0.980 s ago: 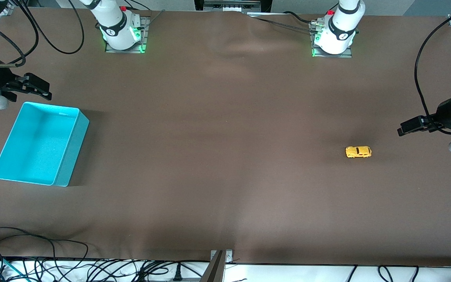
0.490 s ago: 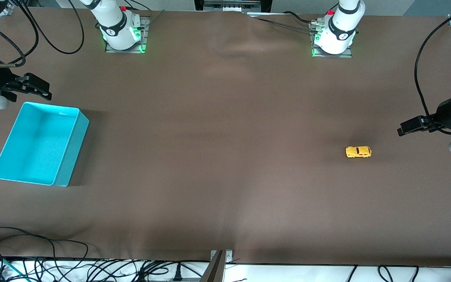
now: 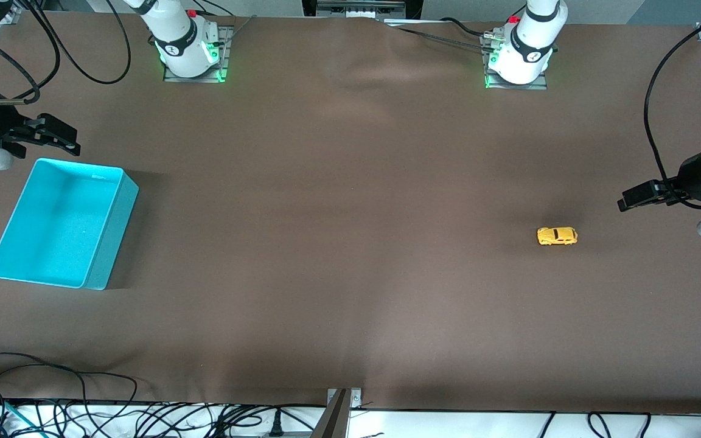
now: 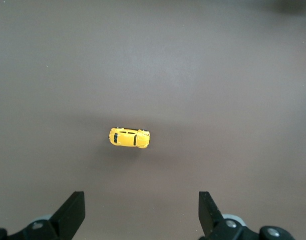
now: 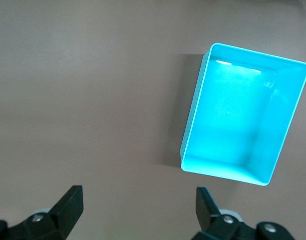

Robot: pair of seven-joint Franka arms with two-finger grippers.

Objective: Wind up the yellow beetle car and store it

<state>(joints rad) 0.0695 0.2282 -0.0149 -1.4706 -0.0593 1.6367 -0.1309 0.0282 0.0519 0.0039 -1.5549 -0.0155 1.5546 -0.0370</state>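
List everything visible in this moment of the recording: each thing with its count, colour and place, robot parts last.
small yellow beetle-shaped toy car: one, yellow-orange with dark windows, on the cloth toward the left arm's end of the table.
turquoise rectangular plastic bin: one, turquoise, nothing in it, toward the right arm's end of the table.
brown table cloth: one, brown, covering the table.
black cables: several, black, along the table edge nearest the front camera.
left gripper: one, black, fingers open, up in the air beside the car, holding nothing.
right gripper: one, black, fingers open, up in the air by the bin's edge, holding nothing.
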